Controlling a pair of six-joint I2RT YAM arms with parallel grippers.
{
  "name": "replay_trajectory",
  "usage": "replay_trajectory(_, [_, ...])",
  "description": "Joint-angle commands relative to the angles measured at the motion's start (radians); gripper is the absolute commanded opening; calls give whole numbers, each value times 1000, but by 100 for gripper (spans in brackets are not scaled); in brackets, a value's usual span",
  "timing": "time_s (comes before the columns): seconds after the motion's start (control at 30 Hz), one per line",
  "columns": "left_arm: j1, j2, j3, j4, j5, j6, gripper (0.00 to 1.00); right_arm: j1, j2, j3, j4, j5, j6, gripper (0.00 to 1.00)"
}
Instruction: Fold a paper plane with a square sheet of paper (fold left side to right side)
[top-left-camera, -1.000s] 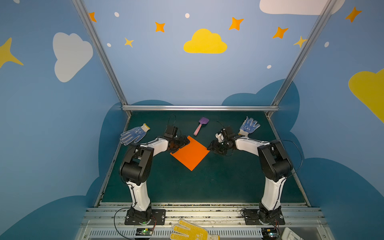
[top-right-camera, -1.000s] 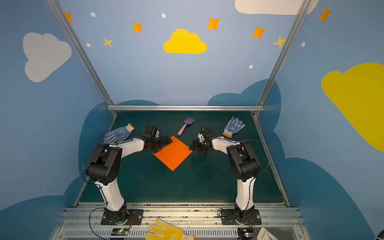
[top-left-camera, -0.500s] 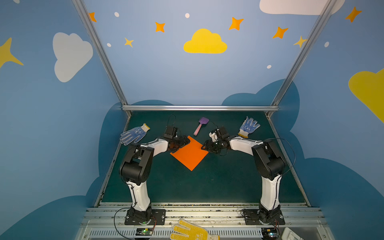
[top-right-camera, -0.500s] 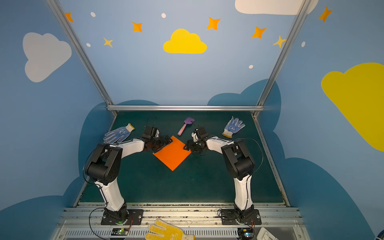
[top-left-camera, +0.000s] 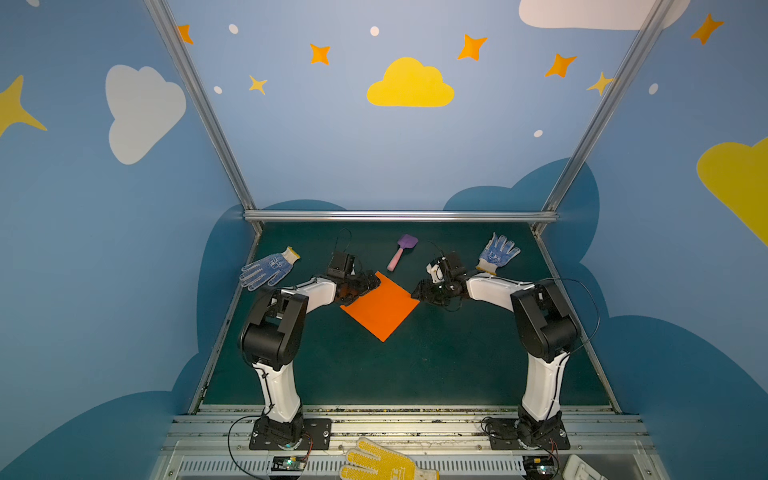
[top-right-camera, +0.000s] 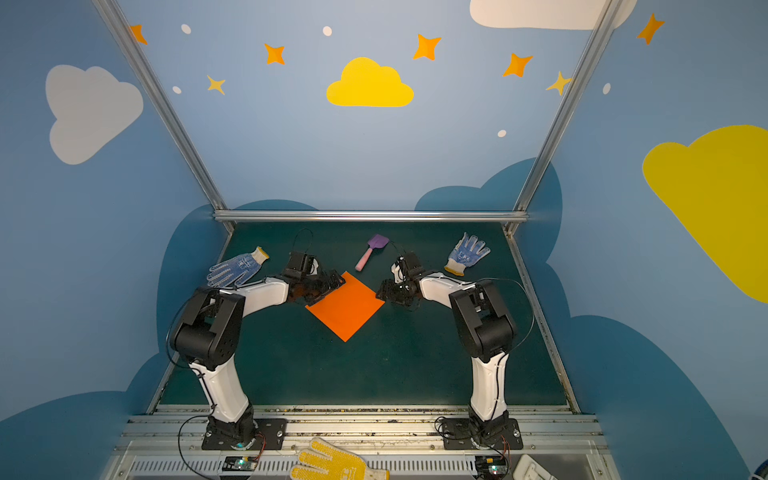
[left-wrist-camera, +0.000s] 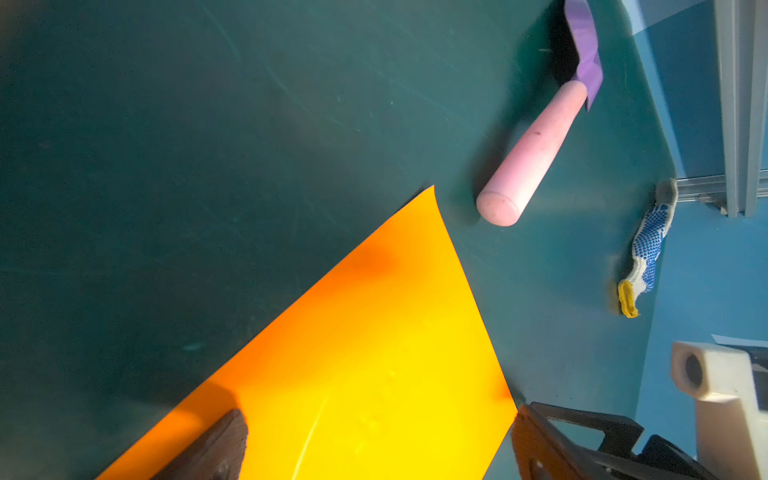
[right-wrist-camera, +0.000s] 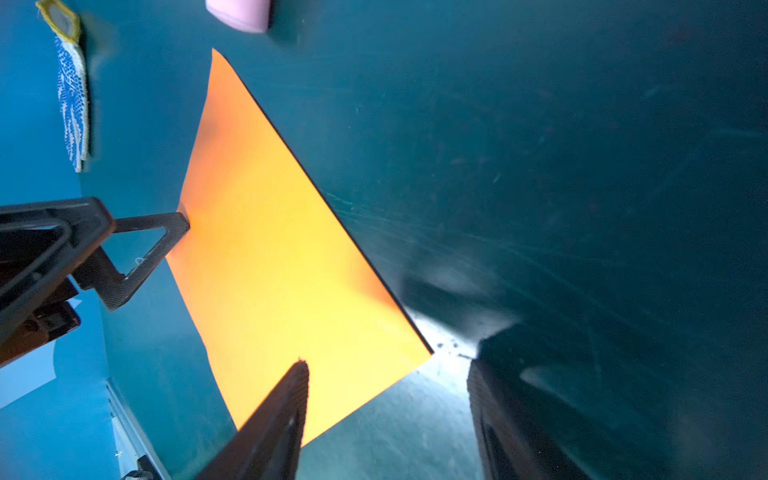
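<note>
The square sheet of paper (top-left-camera: 380, 306) lies flat on the green mat (top-left-camera: 415, 374), turned like a diamond with one corner at the near end; I think it has no fold yet; its left corner sits just beside the left gripper (top-left-camera: 371, 284), so that arm looks best placed to lift that side over to the right; its jaws stand wide, one finger (right-wrist-camera: 174, 224) touches the far-left edge, and it holds nothing; the right gripper (right-wrist-camera: 386, 365) is about half open around the right corner, one finger (right-wrist-camera: 286, 403) over the paper, gripping nothing; past the far corner lies the spatula (top-left-camera: 400, 251).
</note>
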Motion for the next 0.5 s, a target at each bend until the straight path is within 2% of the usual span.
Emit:
replay_trajectory(0.0, [-8,54,-31,-40,1,6,100,11,35,-31,-87,67,-27,64])
replay_trajectory(0.47, [-11,63,-27,-43,2,9,100,139,131,-3,-55,53,-3,63])
